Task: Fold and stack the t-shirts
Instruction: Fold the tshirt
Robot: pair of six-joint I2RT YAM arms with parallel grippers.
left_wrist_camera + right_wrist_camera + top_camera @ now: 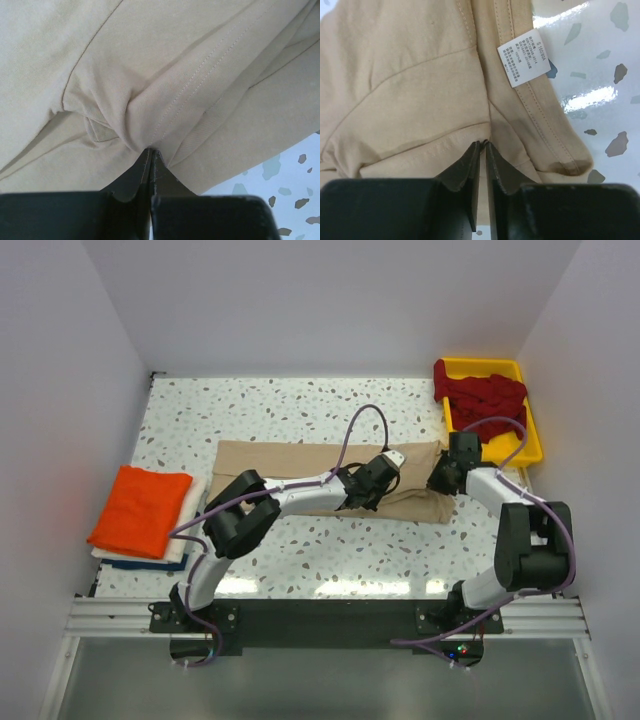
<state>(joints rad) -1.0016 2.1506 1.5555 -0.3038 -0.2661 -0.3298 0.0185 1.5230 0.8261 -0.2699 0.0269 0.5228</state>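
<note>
A beige t-shirt (300, 465) lies spread across the middle of the table, bunched at its right end. My left gripper (385, 480) is shut on a puckered fold of it (151, 150), and cloth fills the left wrist view. My right gripper (440, 478) sits at the shirt's right edge. Its jaws stand almost together, pinching a seam fold (483, 144) below the white care label (522, 64). A folded orange t-shirt (140, 508) tops a white and blue stack at the left. Dark red t-shirts (480, 395) are heaped at the back right.
The red heap lies in a yellow tray (530, 445) in the back right corner. White walls close in the speckled table (300, 405) on three sides. The arm bases stand on the black rail (320, 618) along the near edge.
</note>
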